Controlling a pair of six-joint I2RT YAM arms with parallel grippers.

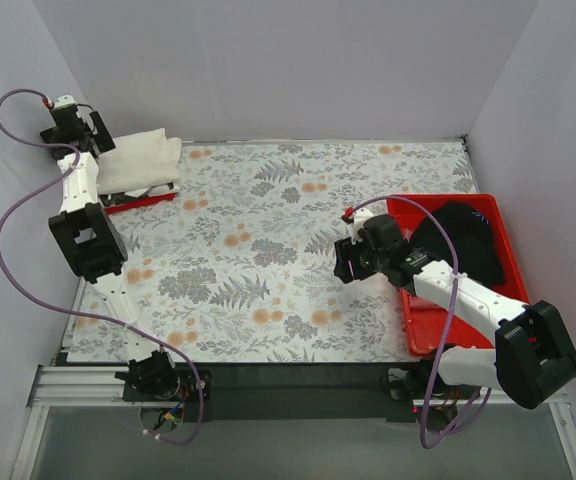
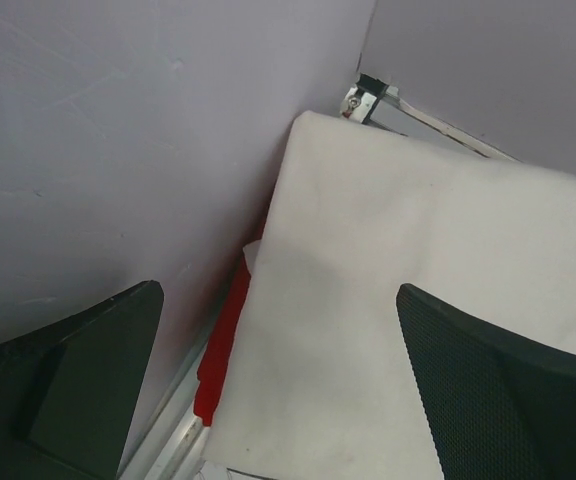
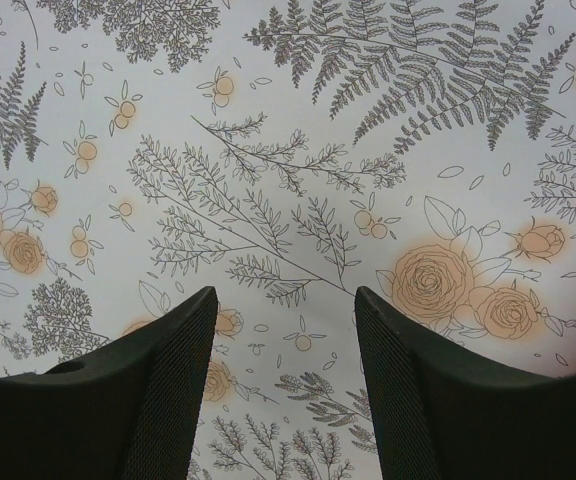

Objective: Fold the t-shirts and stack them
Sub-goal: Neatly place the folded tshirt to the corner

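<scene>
A folded cream-white t-shirt (image 1: 140, 163) lies on a red tray (image 1: 138, 204) in the back left corner. My left gripper (image 1: 96, 133) is open and empty just above the shirt's left end. In the left wrist view the shirt (image 2: 398, 290) fills the space between the spread fingers (image 2: 508, 390), with the left gripper (image 2: 278, 292) holding nothing. A black t-shirt (image 1: 463, 240) lies bunched in the red tray (image 1: 430, 325) at the right. My right gripper (image 1: 346, 262) hovers open and empty over the floral tablecloth, left of that tray; the right wrist view (image 3: 285, 295) shows only cloth between the jaws.
The floral tablecloth (image 1: 258, 250) covers the table between the two trays. Grey walls enclose the left, back and right sides; the left wall (image 2: 118, 150) is close beside my left gripper. A metal bracket (image 2: 366, 98) sits in the back corner.
</scene>
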